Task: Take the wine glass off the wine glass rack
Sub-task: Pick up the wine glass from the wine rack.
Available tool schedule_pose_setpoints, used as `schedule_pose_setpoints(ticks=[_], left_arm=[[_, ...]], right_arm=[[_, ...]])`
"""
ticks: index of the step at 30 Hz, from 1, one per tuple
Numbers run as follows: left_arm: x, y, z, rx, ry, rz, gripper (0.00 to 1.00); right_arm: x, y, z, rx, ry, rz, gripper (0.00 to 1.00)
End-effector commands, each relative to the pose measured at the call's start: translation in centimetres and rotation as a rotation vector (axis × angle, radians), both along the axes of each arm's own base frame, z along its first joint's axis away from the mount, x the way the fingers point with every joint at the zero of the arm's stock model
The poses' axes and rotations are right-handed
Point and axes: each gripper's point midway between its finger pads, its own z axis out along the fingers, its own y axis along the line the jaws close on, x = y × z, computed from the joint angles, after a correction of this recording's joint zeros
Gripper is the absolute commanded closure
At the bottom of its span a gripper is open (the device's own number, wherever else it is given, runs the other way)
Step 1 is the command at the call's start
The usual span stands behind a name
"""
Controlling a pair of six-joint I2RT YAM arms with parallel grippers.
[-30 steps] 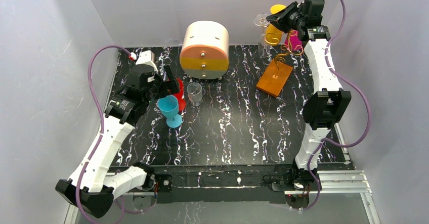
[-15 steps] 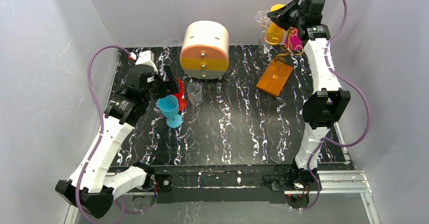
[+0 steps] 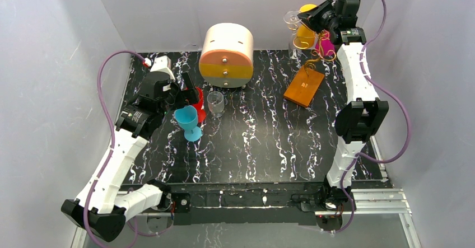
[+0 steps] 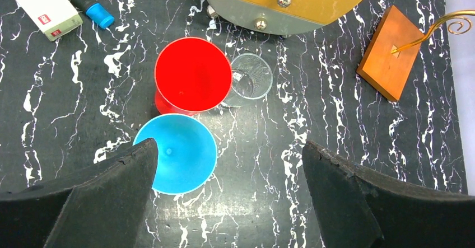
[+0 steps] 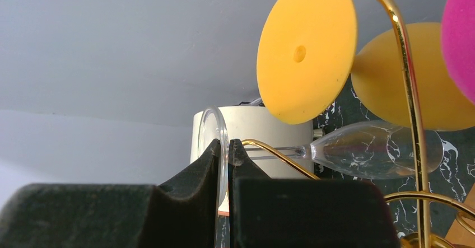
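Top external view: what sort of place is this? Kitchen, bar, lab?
Most likely a robot lab test cell, not a home. Blank pale walls box in a black marbled table, two robot arms are mounted at its near edge, and the props look staged: wine glass rack, coloured goblets.

legible text: we find none | white box (image 4: 42,4): small red label, too blurred for us to read
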Motion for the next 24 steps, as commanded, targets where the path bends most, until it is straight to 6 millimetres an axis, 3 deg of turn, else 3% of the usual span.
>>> schedule_pose_setpoints(ticks=[1, 24], left_arm=[[-0.5, 0.1, 1.7, -0.018, -0.033, -0.006, 0.02], [-0.4, 0.0, 1.8, -0.017, -0.032, -0.011, 0.02]], right_arm=[[-1.5, -1.0, 5.9, -0.003, -0.157, -0.033, 0.99], [-4.1, -1.6, 6.3, -0.032, -0.165, -0.025, 0.99]])
